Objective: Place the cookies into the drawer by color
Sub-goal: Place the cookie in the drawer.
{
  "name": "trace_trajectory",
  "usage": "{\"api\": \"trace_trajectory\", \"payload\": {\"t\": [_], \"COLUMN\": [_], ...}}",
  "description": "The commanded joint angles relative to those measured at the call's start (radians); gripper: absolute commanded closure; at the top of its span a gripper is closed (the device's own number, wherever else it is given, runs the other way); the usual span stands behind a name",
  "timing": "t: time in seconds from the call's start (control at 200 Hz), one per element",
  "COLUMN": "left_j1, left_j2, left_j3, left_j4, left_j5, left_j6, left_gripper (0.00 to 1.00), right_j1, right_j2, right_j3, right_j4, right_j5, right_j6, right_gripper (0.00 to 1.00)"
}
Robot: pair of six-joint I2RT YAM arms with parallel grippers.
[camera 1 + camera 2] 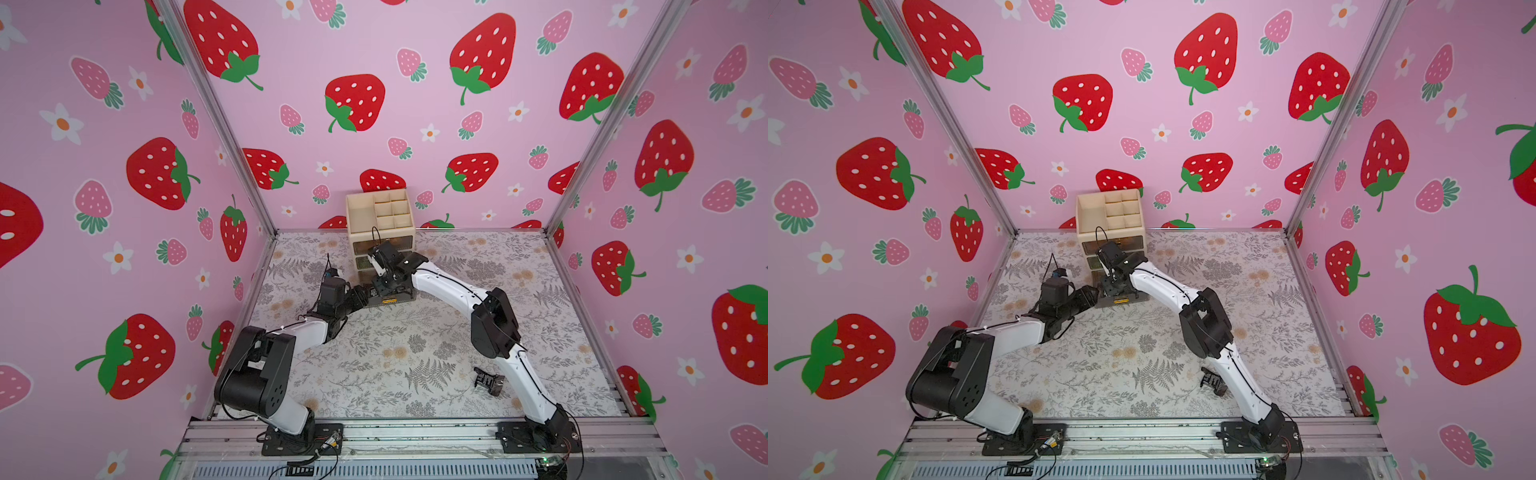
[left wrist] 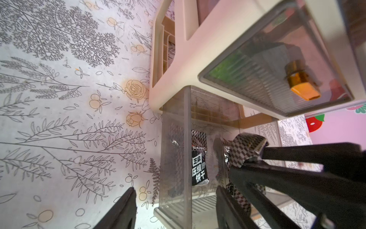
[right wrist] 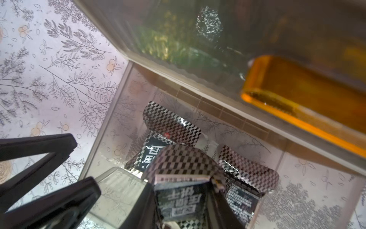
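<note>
The beige drawer (image 1: 380, 216) (image 1: 1108, 212) stands at the back of the table with its bottom tray (image 2: 176, 150) (image 3: 111, 126) pulled out. Black checkered cookies (image 2: 200, 170) (image 3: 172, 123) lie inside it. My right gripper (image 3: 181, 198) (image 1: 379, 289) hangs over that tray, shut on another black cookie (image 3: 182, 162) (image 2: 249, 142). My left gripper (image 2: 175, 196) (image 1: 362, 297) is open, its fingers (image 3: 39, 148) on either side of the tray's side wall without touching it. Green cookies (image 2: 223, 67) (image 3: 158, 43) show through the closed middle tray.
One black cookie (image 1: 489, 380) (image 1: 1213, 381) lies on the floral mat near the front, right beside my right arm. A gold handle (image 2: 301, 85) (image 3: 297, 99) sticks out just above the open tray. Pink strawberry walls enclose three sides.
</note>
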Motion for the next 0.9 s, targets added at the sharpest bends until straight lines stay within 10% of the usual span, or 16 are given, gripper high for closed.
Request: {"api": "trace_trajectory", "payload": {"t": [0.0,0.895], "left_j1": [0.005,0.011], "left_j2": [-0.002,0.043], "left_j3": [-0.007,-0.009], "left_j4": [0.025,0.051], "left_j5": [0.018,0.048], "left_j6": [0.007,-0.003], "left_gripper": [0.33,0.30], "right_j1": [-0.010,-0.080], "right_j2": [0.051,0.124], "right_j3": [0.023,0.059], "right_j4": [-0.027,-0.093], "right_j5": [-0.035,-0.256], "right_j6": [0.026,0.152], "right_gripper": [0.67,0.55]}}
